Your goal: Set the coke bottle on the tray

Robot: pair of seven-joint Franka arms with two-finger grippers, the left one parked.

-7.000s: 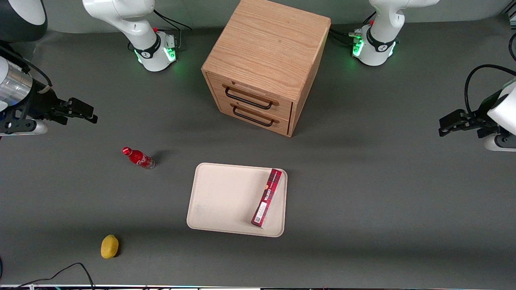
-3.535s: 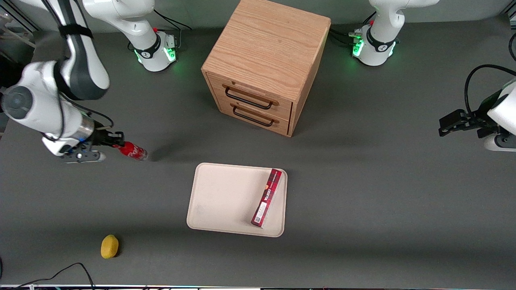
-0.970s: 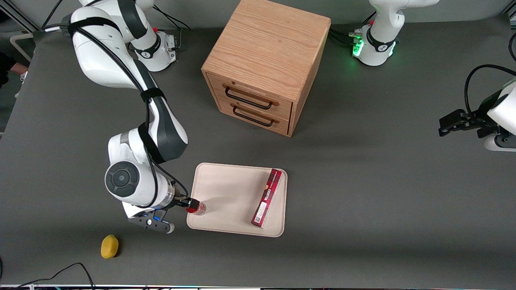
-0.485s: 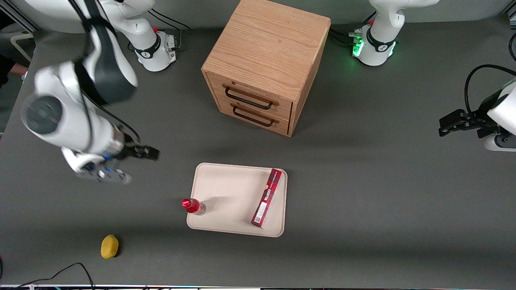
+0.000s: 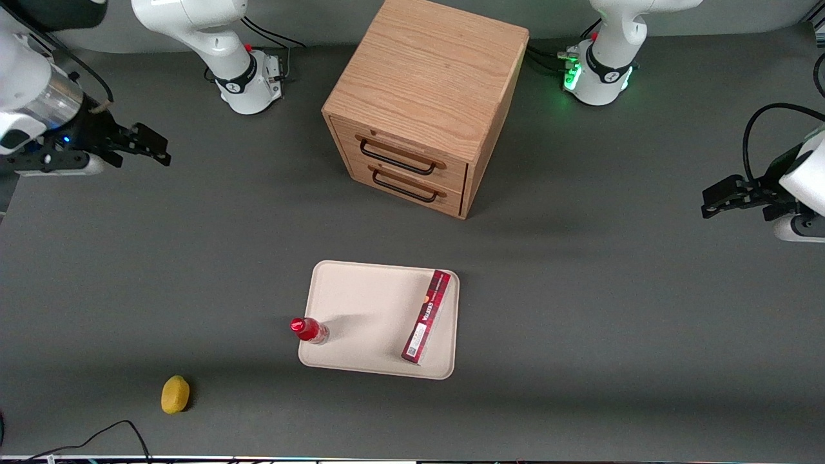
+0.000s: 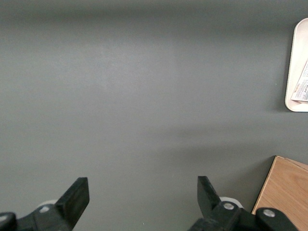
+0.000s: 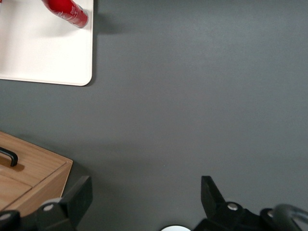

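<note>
Evidently the placing step is looking done: the coke bottle (image 5: 309, 330) is standing upright on the tray (image 5: 361, 303), just inside the rim at the tray's edge toward the working arm's end of the bench (image 5: 580, 322), close to the tray corner nearer the front camera. The tool (image 5: 155, 147) is hovering above bare bench well apart from the bottle, toward the working arm's end and farther from the front camera, and the right wrist view is showing its fingers (image 7: 77, 195) spread wide with nothing between them. A long red box (image 5: 427, 316) is lying on the tray toward the parked arm's end, well clear of the bottle, while a wooden drawer cabinet (image 5: 425, 96) is sitting farther from the camera and a lemon (image 5: 174, 394) is resting on the bench nearer the camera. The main risk, as I am judging it, is sitting in the bottle's position: a slim, tall thing standing this near the raised rim could be resting partly on the rim's slope, and any jolt to the bench or tray could be tipping it outward onto the bench, undoing the placement. Whether its base is lying fully flat I cannot tell.
</note>
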